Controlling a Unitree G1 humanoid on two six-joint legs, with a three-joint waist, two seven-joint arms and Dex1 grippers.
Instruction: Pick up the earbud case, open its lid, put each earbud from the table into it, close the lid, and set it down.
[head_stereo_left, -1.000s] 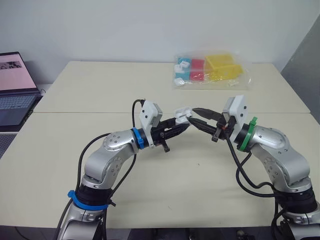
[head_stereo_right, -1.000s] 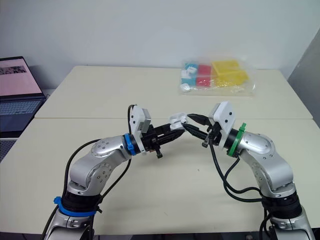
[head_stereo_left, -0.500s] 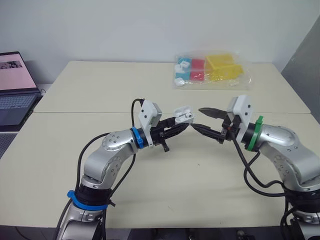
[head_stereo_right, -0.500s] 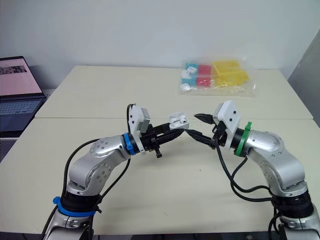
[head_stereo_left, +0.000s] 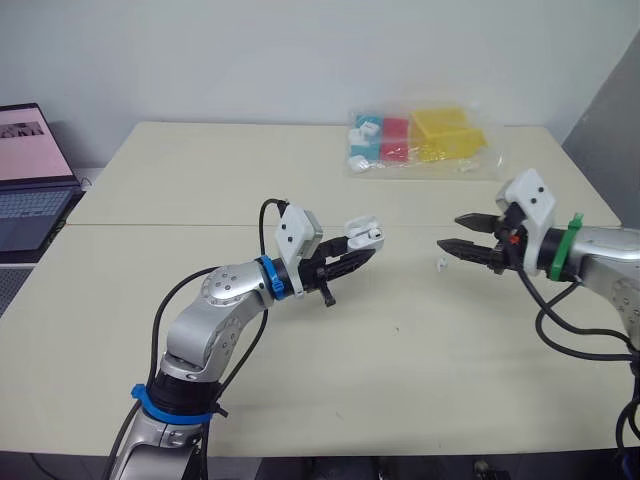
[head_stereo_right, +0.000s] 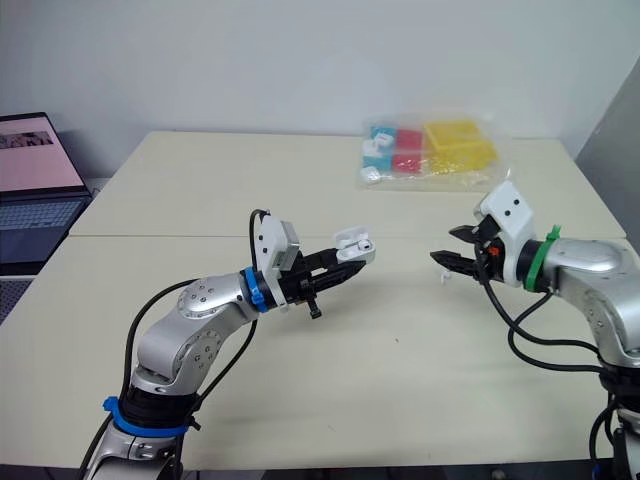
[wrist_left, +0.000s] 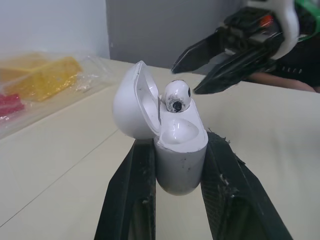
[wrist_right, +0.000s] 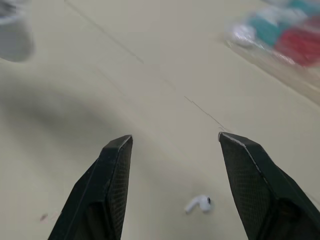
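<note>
My left gripper (wrist_left: 177, 145) was squeezed tight on the earbud case (wrist_left: 181, 167) and held it up off the table (head_stereo_left: 200, 170). The lid (wrist_left: 131, 102) was flipped open, and one earbud (wrist_left: 177, 96) sat inside. My right gripper (wrist_right: 175, 139) was half open with nothing in it. It hung close to the other earbud (wrist_right: 198, 204), which lay on the table. A bag of bright blocks (head_stereo_left: 420, 140) sat far back.

You've got one earbud case (wrist_left: 170, 150), two earbuds: one earbud (wrist_left: 177, 96) seated in the case, one earbud (wrist_right: 199, 203) loose on the table (head_stereo_left: 400, 380). One plastic bag (head_stereo_left: 420, 140), one laptop (head_stereo_left: 30, 180).
</note>
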